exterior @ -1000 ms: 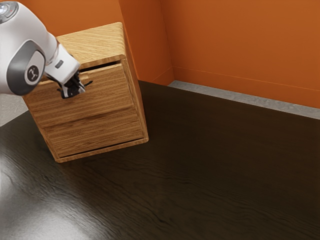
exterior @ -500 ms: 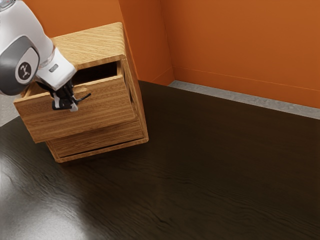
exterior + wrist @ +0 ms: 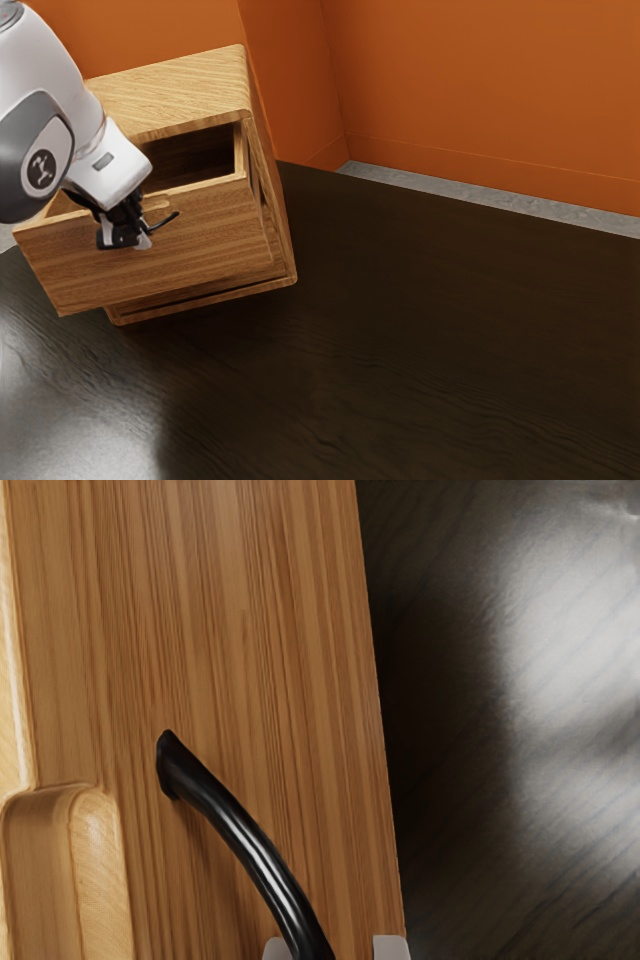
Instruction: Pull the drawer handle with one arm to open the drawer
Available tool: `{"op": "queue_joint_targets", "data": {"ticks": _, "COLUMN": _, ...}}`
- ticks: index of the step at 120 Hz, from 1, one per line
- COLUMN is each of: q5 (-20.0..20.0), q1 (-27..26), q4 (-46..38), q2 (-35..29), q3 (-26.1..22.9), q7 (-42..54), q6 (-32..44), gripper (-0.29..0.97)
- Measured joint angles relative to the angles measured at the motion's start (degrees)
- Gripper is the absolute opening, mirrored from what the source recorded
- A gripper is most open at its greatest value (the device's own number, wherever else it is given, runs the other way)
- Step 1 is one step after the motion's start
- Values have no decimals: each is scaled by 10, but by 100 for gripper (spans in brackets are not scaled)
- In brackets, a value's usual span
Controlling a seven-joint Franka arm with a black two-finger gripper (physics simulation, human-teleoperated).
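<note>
Nearest you is the dark wood-grain table (image 3: pixel 420 360), glossy and bare in front. On it, toward the exterior view's left, the top drawer (image 3: pixel 190 235) stands pulled well out of the wooden cabinet (image 3: pixel 190 85), its open inside showing. The gripper (image 3: pixel 120 238) is clamped on the black drawer handle (image 3: pixel 163 219) at the drawer's front. In the wrist view you see the curved handle (image 3: pixel 235 840) running down between the pale finger pads (image 3: pixel 390 946). The lower drawer (image 3: pixel 230 285) sits flush underneath. Behind it all rises the orange wall (image 3: pixel 480 80).
</note>
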Motion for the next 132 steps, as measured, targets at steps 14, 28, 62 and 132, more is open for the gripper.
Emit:
{"op": "queue_joint_targets", "data": {"ticks": 14, "q5": -12, "q1": -2, "q4": -17, "q2": -28, "q3": 0, "q7": 3, "q6": -10, "gripper": -7}}
{"op": "queue_joint_targets", "data": {"ticks": 28, "q5": -20, "q1": -3, "q4": -25, "q2": -47, "q3": 0, "q7": 5, "q6": -20, "gripper": -7}}
{"op": "queue_joint_targets", "data": {"ticks": 62, "q5": -39, "q1": -16, "q4": -46, "q2": -89, "q3": 5, "q7": 9, "q6": -43, "gripper": -7}}
{"op": "queue_joint_targets", "data": {"ticks": 132, "q5": -45, "q1": -27, "q4": -54, "q2": -128, "q3": 11, "q7": 13, "q6": -68, "gripper": -4}}
